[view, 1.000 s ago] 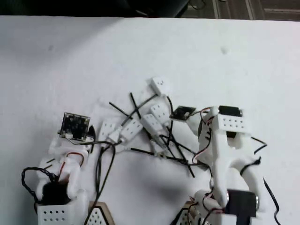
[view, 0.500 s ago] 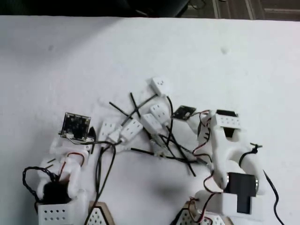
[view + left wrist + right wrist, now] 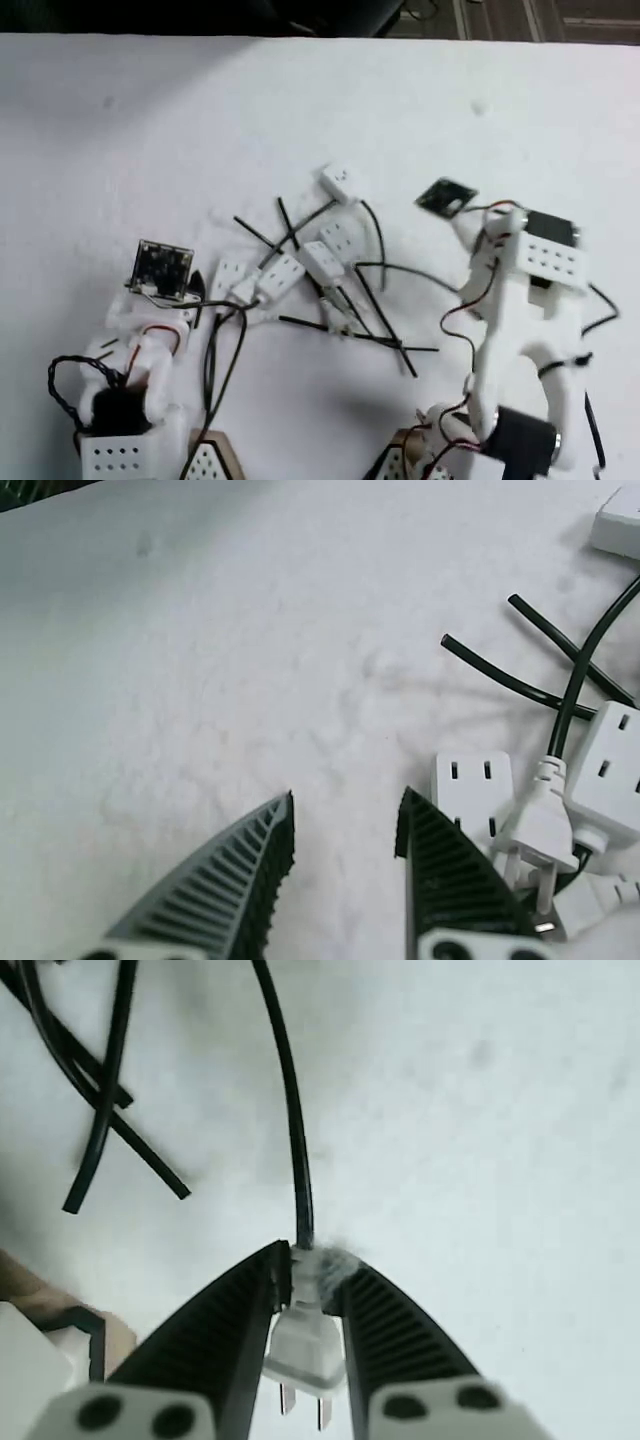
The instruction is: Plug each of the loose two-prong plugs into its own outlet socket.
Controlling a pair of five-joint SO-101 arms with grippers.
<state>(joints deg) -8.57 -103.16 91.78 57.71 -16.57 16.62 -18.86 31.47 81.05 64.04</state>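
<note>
Right wrist view: nearest of all, the right gripper (image 3: 312, 1260) is seen clamped on the white body of a two-prong plug (image 3: 300, 1335), over the table (image 3: 480, 1140). Its black cord (image 3: 290, 1110) is run out past the fingertips and away. The two prongs are pointed back toward the wrist, so, it is judged, the plug cannot simply be pushed forward into a socket. It would best be set down and retaken from the cord end, or turned with the other arm's help. The grip should be kept firm on the flat sides so that the prongs are not thrown off line, and the cord kept slack and free of the crossed cords beyond. In the left wrist view the left gripper (image 3: 345, 815) is held agape, with nothing between its fingers, low over bare table. Just beside it an outlet socket (image 3: 470, 780) is laid slots up, with a second plug (image 3: 535, 830) touching it. Now the count, taken from the high view. Two arms are seen. Five white sockets are made out, four bunched mid-table and a far socket (image 3: 338, 182) set apart beyond them. Of plugs, two are sure, the held one and the one by the left gripper; any others in the tangle are too small to be told.
</note>
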